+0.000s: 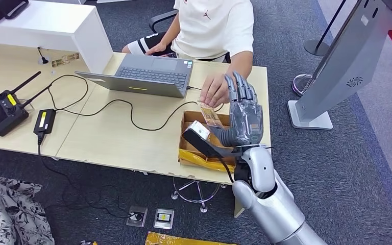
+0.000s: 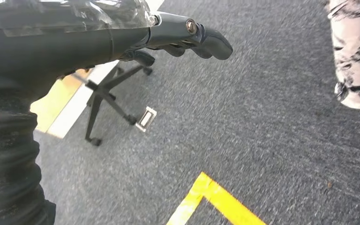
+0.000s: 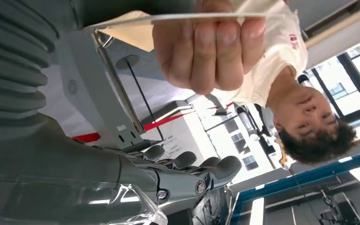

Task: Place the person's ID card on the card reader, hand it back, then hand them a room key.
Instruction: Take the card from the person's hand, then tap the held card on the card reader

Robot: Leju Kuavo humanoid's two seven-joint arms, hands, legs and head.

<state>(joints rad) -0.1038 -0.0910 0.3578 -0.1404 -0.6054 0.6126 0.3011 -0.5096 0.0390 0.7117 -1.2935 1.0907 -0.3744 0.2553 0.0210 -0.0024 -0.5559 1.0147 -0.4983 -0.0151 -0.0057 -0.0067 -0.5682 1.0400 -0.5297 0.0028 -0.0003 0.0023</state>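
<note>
Head view from the robot's chest: the right hand [image 1: 245, 115] stands raised above the far right corner of the pale wooden tabletop [image 1: 117, 138], palm turned toward the seated person [image 1: 212, 25] in a white T-shirt, fingers straight and spread, holding nothing. The person's hand [image 1: 214, 91] reaches across the tabletop edge and pinches the ID card [image 1: 210, 116], which hangs tilted just beside the robot's thumb, above an open cardboard box [image 1: 201, 153] lined with yellow; whether the card touches the thumb cannot be told. A small white-topped device [image 1: 199, 130] is mounted on the robot's right wrist, in front of the box. Behind it an open grey laptop [image 1: 145, 76] faces the person, a black cable [image 1: 127, 109] curling from it across the tabletop to a black power adapter [image 1: 44, 121] and a black router with antennas [image 1: 5, 109] at the left. A grey kiosk stand [image 1: 339, 66] leans on the blue-grey carpet at the right. In the right wrist view the card [image 3: 178, 18] appears edge-on between the person's fingers [image 3: 211, 47], apart from the robot's dark, extended fingers [image 3: 197, 164]. In the left wrist view the left hand [image 2: 178, 35] hangs over grey carpet [image 2: 262, 140] crossed by yellow tape [image 2: 220, 199], its dark fingers extended, holding nothing, near a chair base [image 2: 108, 98].
</note>
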